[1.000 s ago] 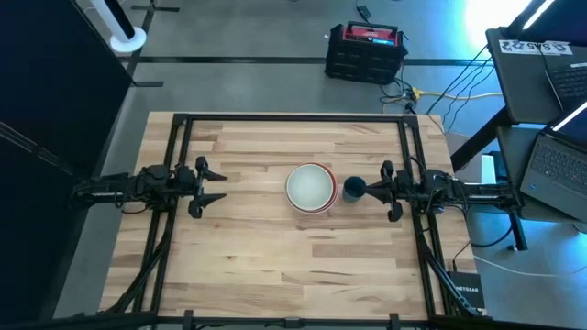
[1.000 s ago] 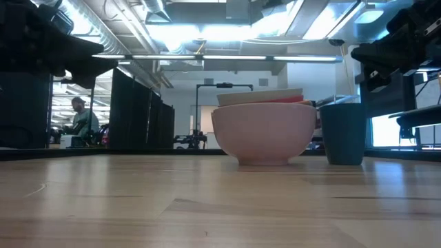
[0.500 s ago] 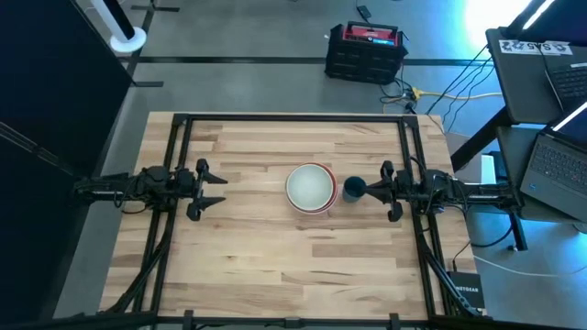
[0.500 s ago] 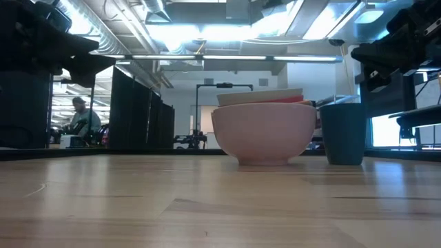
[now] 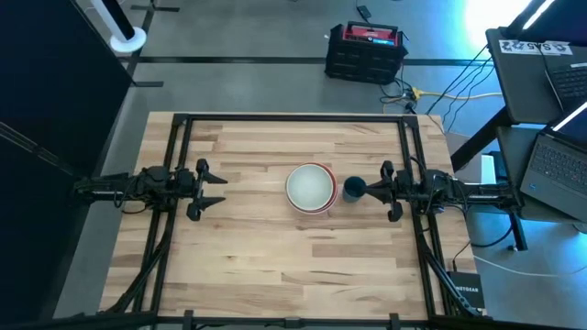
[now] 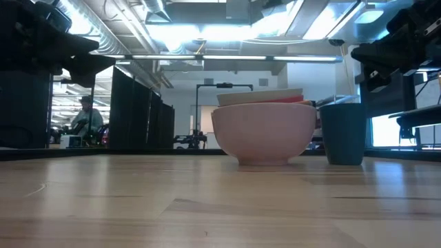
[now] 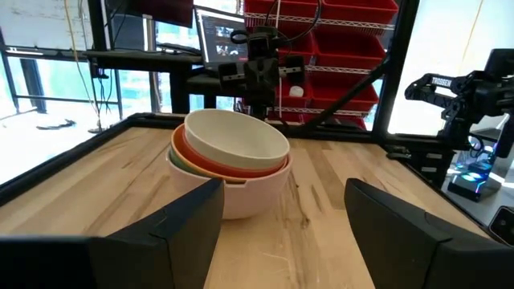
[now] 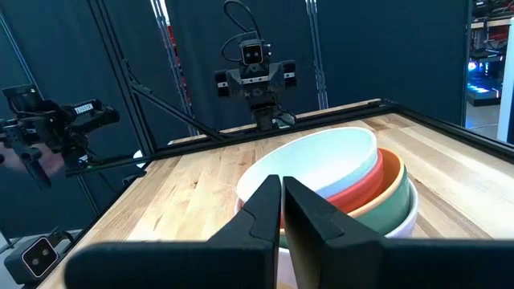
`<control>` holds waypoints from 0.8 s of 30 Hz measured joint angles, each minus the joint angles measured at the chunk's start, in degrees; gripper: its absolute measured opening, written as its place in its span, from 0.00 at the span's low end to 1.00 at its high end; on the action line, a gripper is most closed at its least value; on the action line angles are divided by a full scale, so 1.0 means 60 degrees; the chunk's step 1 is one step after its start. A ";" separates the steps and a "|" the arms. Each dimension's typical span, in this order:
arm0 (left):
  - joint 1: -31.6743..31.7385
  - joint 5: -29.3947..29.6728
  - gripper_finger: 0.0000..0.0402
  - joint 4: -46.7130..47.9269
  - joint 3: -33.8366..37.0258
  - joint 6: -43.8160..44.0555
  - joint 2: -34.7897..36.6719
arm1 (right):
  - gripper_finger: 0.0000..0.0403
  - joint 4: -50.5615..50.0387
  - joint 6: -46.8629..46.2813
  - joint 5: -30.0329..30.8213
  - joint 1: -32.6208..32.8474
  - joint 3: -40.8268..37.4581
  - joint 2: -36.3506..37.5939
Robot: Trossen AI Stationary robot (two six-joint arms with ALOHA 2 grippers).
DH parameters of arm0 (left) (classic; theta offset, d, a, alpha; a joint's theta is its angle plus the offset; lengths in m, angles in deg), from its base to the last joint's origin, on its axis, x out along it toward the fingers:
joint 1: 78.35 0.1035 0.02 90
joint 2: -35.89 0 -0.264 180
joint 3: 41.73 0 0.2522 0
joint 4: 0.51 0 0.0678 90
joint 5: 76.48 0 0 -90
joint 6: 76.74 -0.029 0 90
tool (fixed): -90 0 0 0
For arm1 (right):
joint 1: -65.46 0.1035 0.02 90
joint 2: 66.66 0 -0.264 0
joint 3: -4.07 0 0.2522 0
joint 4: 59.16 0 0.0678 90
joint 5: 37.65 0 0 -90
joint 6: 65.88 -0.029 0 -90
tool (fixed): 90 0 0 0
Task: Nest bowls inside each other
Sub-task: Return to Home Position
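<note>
- Wooden table [image 5: 275, 266] carries one stack of bowls [image 5: 310, 188], standing at about the middle of the top.
- Five bowls make up that stack, counted in the right wrist view: a pale innermost bowl [image 8: 321, 164], then a red bowl [image 8: 353, 193], an orange bowl [image 8: 389, 178], a green bowl [image 8: 399, 202] and a pale pink outermost bowl [image 8: 400, 227]. Each sits inside the next, and the rims lean a little to one side instead of lying level.
- One dark blue cup [image 5: 353, 190] stands upright just beside the stack, on the side of the right arm. In the low view a narrow gap shows between cup and outermost bowl.
- Two grippers flank the stack, one on each side.
- Left gripper [image 5: 220, 188] hangs well apart from the stack, pointing towards it. Its two fingers [image 7: 173, 233] are spread wide and hold nothing.
- Right gripper [image 5: 369, 190] sits on the far side of the cup from the stack, with its tip well above the cup. It does not touch the cup. Its two fingers [image 8: 261, 217] are pressed almost together, with only a thin slit between them and nothing seen in it.
- One person [image 6: 86, 118] shows far behind the stack in the low view, in the room beyond the table.
</note>
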 joint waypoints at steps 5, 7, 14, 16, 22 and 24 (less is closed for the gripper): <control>0.0000 0.0000 0.61 0.0003 0.0003 0.0000 0.0000 | 0.00 0.0000 0.0000 0.0000 0.0000 0.0000 0.0000; 0.0000 0.0000 0.61 0.0004 0.0003 0.0000 0.0000 | 0.00 0.0000 0.0001 0.0000 0.0000 -0.0002 0.0000; 0.0000 0.0000 0.61 0.0004 0.0003 0.0000 0.0000 | 0.00 0.0000 0.0002 0.0000 0.0000 -0.0002 0.0000; 0.0000 0.0000 0.61 0.0004 0.0003 0.0000 0.0000 | 0.00 0.0000 0.0002 0.0000 0.0000 -0.0002 0.0000; 0.0000 0.0000 0.61 0.0004 0.0003 0.0000 0.0000 | 0.00 0.0000 0.0003 0.0000 0.0000 -0.0002 0.0003; 0.0000 0.0000 0.61 0.0004 0.0003 0.0000 0.0000 | 0.00 0.0000 0.0165 0.0000 0.0000 -0.0002 0.0000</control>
